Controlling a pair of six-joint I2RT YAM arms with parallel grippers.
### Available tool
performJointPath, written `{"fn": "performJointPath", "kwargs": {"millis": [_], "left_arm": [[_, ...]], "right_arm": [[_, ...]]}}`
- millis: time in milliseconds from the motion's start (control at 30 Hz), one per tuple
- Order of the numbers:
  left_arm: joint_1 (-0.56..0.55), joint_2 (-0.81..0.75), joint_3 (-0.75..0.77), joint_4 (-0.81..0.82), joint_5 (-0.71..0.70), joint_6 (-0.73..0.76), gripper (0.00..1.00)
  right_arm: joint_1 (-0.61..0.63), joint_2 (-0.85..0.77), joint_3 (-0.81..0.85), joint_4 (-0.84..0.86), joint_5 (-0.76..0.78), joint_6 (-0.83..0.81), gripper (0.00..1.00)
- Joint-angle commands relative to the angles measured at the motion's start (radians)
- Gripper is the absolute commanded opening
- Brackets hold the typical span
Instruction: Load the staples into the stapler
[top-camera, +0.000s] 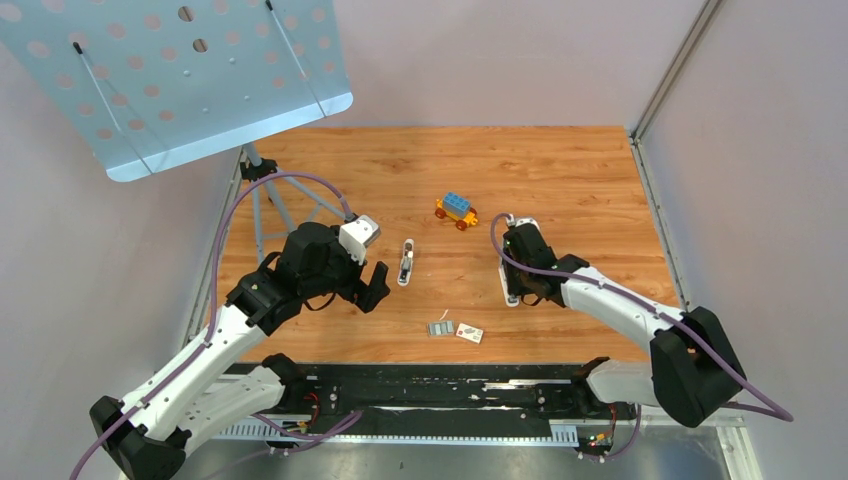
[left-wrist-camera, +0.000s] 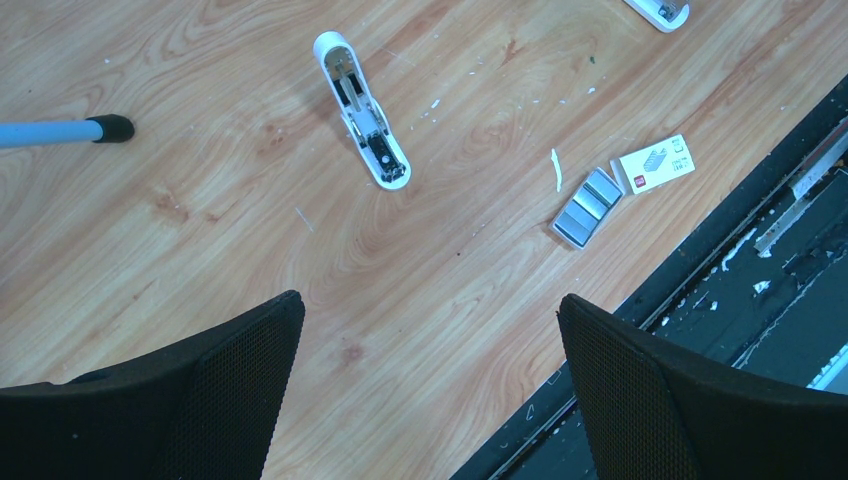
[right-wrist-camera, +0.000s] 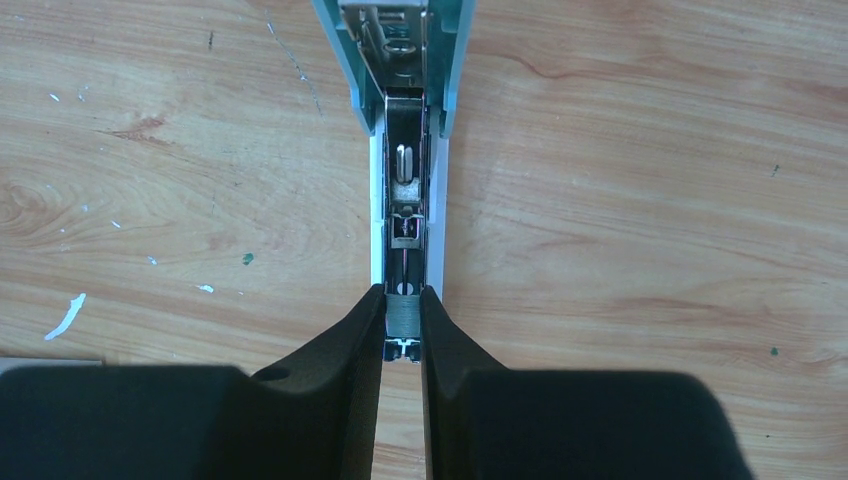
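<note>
Partly hidden in narrow right tool (right-wrist-camera: 403, 303), grey ribbed strip (right-wrist-camera: 403, 318) on top-cropped stapler (right-wrist-camera: 407, 170); left tool (left-wrist-camera: 430, 310) wide.

Right gripper (right-wrist-camera: 402, 302) pinching staples (right-wrist-camera: 403, 320) at stapler (right-wrist-camera: 408, 170) (magazine opened up).

The scene is lit brightly and evenly from above; only short, soft shadows are thrown on the wooden surface (top-camera: 450, 170). A pale sheen is seen on the perforated blue panel (top-camera: 180, 90). In the wrist views the grain is rendered sharply, small glints are caught on the stapler (right-wrist-camera: 405, 200), and the near black jaws are left dark and underexposed.
</note>
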Motion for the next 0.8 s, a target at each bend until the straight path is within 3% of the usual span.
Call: {"fn": "performJointPath", "kwargs": {"millis": [0, 767], "left_arm": [[0.003, -0.013, -0.003, -0.001, 0.005, 0.016, 1.00], [0.003, -0.011, 0.001, -0.019, -0.045, -0.006, 1.00]], "right_arm": [[0.017, 0.016, -0.015, -0.007, 0.047, 0.004, 0.19], [0.017, -0.041, 0.036, -0.046, 0.064, 0.010, 0.35]]}}
